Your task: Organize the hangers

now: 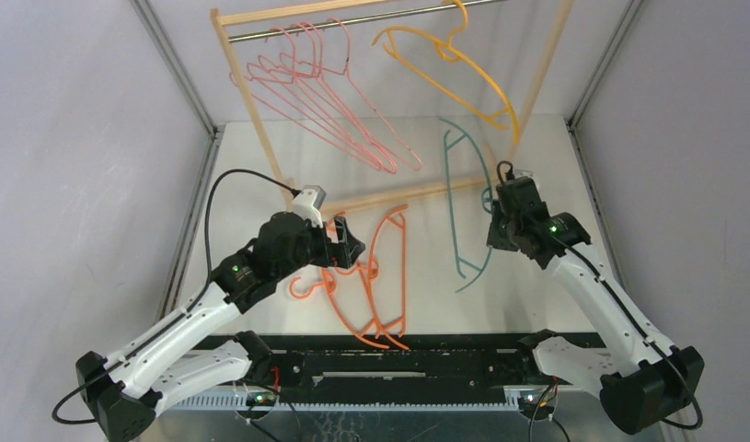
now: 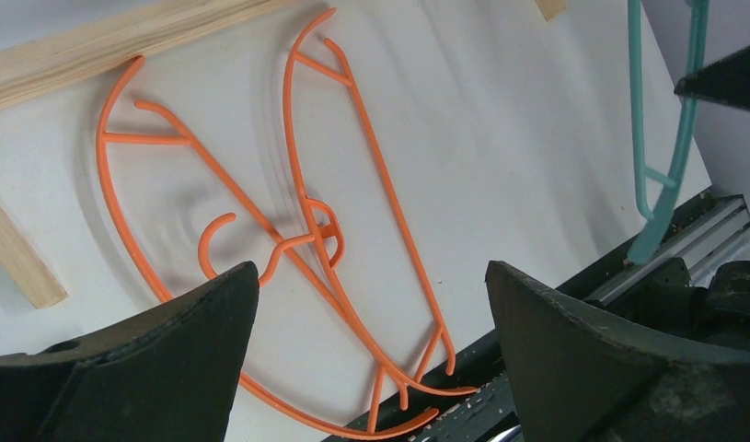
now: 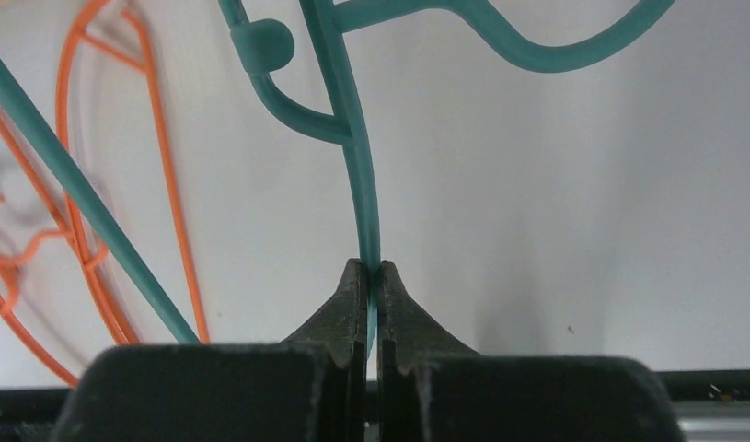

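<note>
Two orange hangers (image 1: 404,272) lie overlapped on the white table, one's hook across the other's body. My left gripper (image 1: 352,247) hovers over them, open, nothing between its fingers (image 2: 371,272). A teal hanger (image 1: 447,207) is in the air to their right. My right gripper (image 1: 495,207) is shut on its thin curved bar (image 3: 372,267), just below the hook end (image 3: 352,120). Several pale pink hangers (image 1: 325,101) and one yellow-orange hanger (image 1: 454,78) hang from the metal rod (image 1: 352,23).
The wooden rack frame (image 1: 251,101) stands at the back, and its base bar (image 1: 398,195) crosses the table just beyond the orange hangers. A black rail (image 1: 398,354) runs along the near edge. Grey walls close in both sides.
</note>
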`<state>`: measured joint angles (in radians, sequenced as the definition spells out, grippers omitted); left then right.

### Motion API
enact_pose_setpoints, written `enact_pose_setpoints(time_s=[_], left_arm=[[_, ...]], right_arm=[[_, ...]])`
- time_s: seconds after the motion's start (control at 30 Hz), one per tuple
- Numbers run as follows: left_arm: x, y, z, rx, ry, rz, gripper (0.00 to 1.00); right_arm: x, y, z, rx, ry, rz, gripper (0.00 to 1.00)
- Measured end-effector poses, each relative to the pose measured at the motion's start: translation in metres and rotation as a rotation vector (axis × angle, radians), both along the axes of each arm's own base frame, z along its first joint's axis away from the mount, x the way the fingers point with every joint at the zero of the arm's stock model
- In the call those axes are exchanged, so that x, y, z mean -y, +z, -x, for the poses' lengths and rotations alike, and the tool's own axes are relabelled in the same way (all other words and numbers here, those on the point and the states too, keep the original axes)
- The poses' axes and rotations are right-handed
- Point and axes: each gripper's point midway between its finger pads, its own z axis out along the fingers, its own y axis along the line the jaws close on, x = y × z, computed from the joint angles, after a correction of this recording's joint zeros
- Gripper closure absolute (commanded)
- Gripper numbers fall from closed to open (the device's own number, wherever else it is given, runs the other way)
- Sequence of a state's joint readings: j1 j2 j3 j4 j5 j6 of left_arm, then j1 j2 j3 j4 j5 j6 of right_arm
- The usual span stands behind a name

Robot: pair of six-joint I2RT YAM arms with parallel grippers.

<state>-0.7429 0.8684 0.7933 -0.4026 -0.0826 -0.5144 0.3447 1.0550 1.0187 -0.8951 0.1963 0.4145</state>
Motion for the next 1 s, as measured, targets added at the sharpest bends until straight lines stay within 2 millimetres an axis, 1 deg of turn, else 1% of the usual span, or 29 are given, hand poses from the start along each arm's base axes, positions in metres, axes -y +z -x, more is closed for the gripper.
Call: enact_pose_setpoints(time_s=[0.2, 0.3, 0.4, 0.5, 0.6, 0.83, 1.0], left_arm=[[0.000, 0.000, 0.001, 0.000, -0.005, -0.002, 0.02], [0.001, 0.000, 0.001, 0.003, -0.010, -0.004, 0.02], [0.002, 0.006, -0.001, 0.011, -0.011, 0.003, 0.03], [0.003, 0.012, -0.002, 0.022, -0.012, 0.013, 0.03], [0.004, 0.016, -0.002, 0.032, -0.012, 0.022, 0.02], [0.000, 0.023, 0.001, 0.049, -0.010, 0.036, 0.03], [-0.001, 0.026, 0.002, 0.057, -0.009, 0.042, 0.02]], right_arm=[[-0.025, 0.008, 0.041, -0.051, 0.104, 0.099, 1.00], [-0.039, 0.021, 0.058, -0.065, 0.176, 0.183, 1.00], [-0.054, 0.040, 0.063, -0.055, 0.216, 0.291, 1.00], [-0.060, 0.057, 0.059, -0.032, 0.221, 0.403, 1.00], [-0.056, 0.070, 0.049, -0.002, 0.198, 0.487, 1.00], [-0.033, 0.094, 0.019, 0.052, 0.113, 0.643, 1.00], [-0.001, 0.106, 0.004, 0.060, 0.035, 0.759, 1.00]])
